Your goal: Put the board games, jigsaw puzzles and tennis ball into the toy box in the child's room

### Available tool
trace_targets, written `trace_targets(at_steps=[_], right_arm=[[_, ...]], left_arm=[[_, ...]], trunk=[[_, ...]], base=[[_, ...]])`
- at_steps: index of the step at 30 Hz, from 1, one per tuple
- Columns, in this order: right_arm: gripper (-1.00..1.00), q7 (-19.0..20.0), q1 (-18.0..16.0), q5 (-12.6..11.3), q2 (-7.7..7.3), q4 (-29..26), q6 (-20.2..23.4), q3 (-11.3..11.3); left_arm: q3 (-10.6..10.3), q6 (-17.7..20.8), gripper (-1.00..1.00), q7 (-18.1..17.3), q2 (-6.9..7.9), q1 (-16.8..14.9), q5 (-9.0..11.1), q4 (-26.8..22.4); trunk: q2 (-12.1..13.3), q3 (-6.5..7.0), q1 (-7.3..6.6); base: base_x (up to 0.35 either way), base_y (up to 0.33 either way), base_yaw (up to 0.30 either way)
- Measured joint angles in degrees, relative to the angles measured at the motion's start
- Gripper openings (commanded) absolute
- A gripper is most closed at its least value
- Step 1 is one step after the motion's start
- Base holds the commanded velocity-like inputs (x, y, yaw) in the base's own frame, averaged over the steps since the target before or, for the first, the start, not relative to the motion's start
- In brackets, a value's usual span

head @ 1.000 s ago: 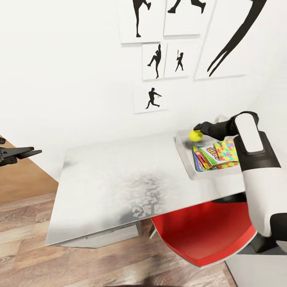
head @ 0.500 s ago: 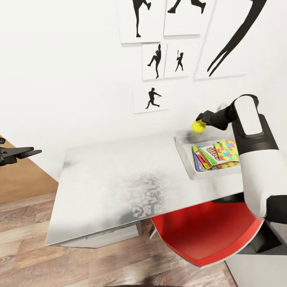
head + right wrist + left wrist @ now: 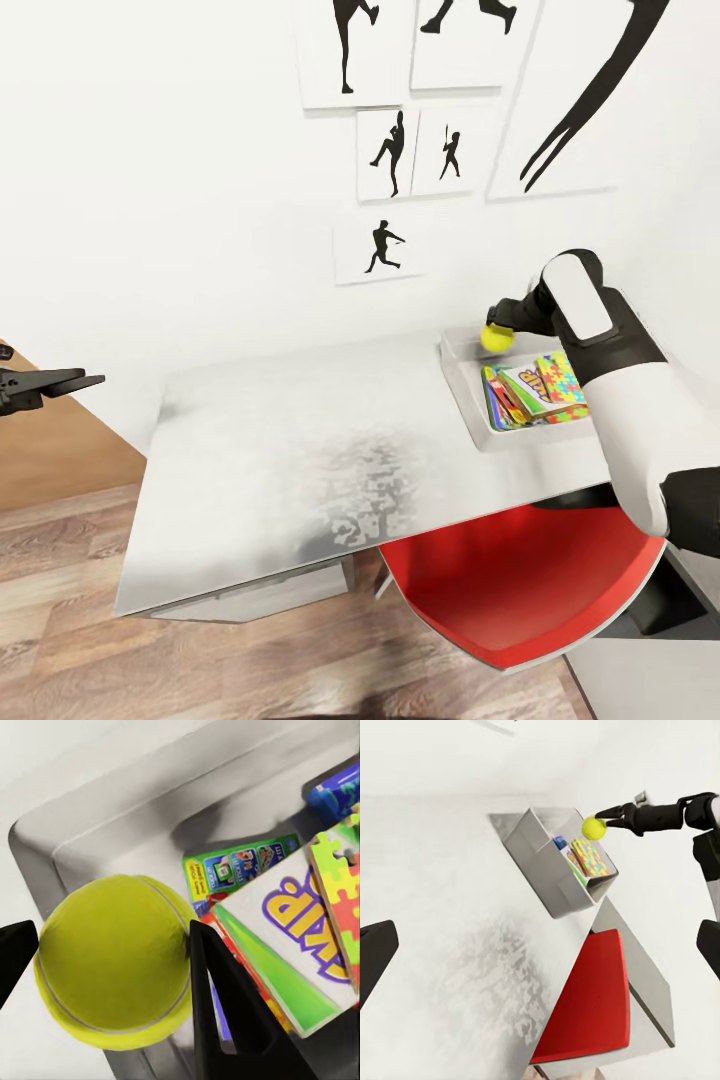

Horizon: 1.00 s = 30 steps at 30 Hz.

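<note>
My right gripper [image 3: 497, 328] is shut on the yellow-green tennis ball [image 3: 496, 339], holding it just above the far left corner of the light grey toy box [image 3: 456, 372] on the table [image 3: 290, 450]. In the right wrist view the ball [image 3: 116, 960] sits between both black fingers [image 3: 225, 1012], over the box's rim [image 3: 45, 832]. Printed board games [image 3: 520, 392] and a multicoloured jigsaw puzzle [image 3: 560, 380] lie stacked inside. My left gripper [image 3: 80, 380] hangs open off the table's left end. The left wrist view shows the ball [image 3: 594, 828] above the box [image 3: 544, 866].
A red chair [image 3: 520, 580] is tucked under the table's near right side. Black sports-silhouette pictures [image 3: 380, 245] hang on the white wall behind. Wood-plank floor [image 3: 60, 620] lies at the near left. The pale table top left of the box is bare.
The right gripper lifted the ball, then lowered it again to about the same spot over the box corner. The right forearm swung leftward. The left arm stayed still.
</note>
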Motion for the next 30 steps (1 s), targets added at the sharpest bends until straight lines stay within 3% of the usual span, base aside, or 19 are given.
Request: trace_targets(at_steps=[3,8,30], right_arm=[[-1.0,0.0,-0.1,0.1,0.04,0.2,0.0,1.6],[-1.0,0.0,-0.1,0.2,0.1,0.8,0.0,2.2],[-1.0,0.1,-0.1,0.0,0.04,2.6,-0.1,2.2]], left_arm=[[0.0,0.0,1.0,0.0,0.0,0.0,0.0,0.0],[0.0,0.0,1.0,0.0,0.0,0.0,0.0,0.0],[0.1,0.0,1.0,0.0,0.0,0.0,0.0,-0.1]], trunk=[[0.0,0.0,0.0],[0.0,0.0,0.0],[0.0,-0.66,0.0]], base=[[0.0,0.0,0.0],[0.0,0.0,0.0],[0.0,0.0,0.0]])
